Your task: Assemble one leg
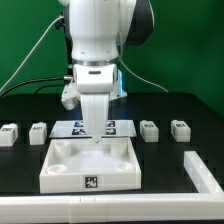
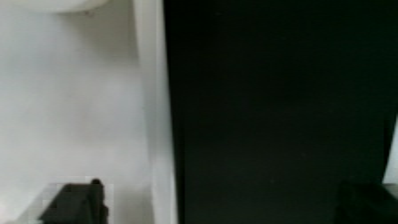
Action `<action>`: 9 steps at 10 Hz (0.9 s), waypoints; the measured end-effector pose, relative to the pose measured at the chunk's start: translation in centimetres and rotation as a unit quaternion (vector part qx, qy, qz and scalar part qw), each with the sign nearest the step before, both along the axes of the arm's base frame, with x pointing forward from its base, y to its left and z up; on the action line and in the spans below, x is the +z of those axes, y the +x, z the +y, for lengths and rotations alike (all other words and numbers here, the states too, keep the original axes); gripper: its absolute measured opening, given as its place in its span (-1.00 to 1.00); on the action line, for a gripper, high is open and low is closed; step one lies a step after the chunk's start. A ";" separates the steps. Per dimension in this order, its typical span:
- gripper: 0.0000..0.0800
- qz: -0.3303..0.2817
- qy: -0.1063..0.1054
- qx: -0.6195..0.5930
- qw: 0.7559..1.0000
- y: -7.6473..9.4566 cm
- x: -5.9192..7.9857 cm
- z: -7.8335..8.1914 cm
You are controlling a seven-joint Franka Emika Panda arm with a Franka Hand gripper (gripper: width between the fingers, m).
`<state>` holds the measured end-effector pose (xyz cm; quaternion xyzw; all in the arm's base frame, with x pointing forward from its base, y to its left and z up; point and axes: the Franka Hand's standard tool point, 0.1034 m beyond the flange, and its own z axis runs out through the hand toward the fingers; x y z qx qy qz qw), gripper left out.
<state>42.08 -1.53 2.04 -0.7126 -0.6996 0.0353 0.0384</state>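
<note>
Hovers above far rim of white panel (image 1: 60, 160), gripper (image 1: 97, 137) with fingers (image 2: 75, 205) wide apart, holding nothing. Nearest leg (image 1: 148, 129) lying on table, beside marker board (image 1: 122, 127), on the exterior view's right.

— What is seen around the white panel (image 1: 60, 172)?
— The marker board (image 1: 62, 127) is laid just behind it; a long white bar (image 1: 206, 172) is placed apart, to the exterior view's right.

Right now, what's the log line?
gripper: open, empty | over panel edge | four legs: loose on table
</note>
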 end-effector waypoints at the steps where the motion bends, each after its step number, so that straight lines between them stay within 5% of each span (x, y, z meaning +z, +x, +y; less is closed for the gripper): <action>1: 0.62 0.005 0.001 0.000 1.000 0.0 -0.7 0.1; 4: 0.62 0.004 0.001 -0.002 1.000 0.4 -0.7 0.2; 5: 0.31 0.005 0.001 -0.003 1.000 0.3 -0.7 0.1; 6: 0.31 0.005 0.001 -0.003 1.000 0.3 -0.8 0.1; 9: -0.76 0.005 0.001 -0.003 1.000 0.2 -0.8 0.1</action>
